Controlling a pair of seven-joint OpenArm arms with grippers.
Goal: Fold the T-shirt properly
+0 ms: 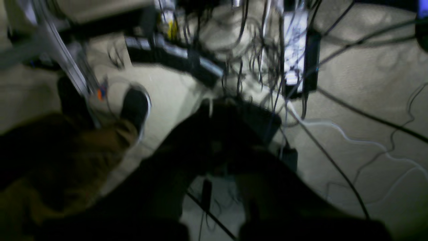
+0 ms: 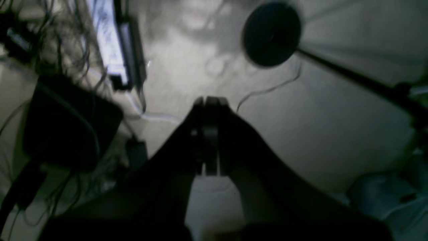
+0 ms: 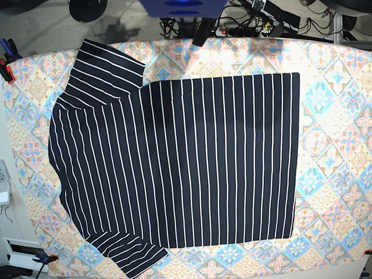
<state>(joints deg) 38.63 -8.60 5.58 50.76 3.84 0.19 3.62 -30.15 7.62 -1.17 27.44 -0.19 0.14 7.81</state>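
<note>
The T-shirt, dark navy with thin white pinstripes, lies spread flat on the patterned tablecloth in the base view. Its sleeves point to the upper left and lower left, and its hem is on the right. Neither gripper shows in the base view. In the left wrist view my left gripper is dark and blurred, its fingers meeting at the tips, empty, over the floor. In the right wrist view my right gripper is shut and empty, also over the floor. No cloth shows in either wrist view.
A tangle of cables and a power strip lie on the floor behind the table. A dark shoe is at the left. A round stand base sits on the floor. Clamps hold the tablecloth's edges.
</note>
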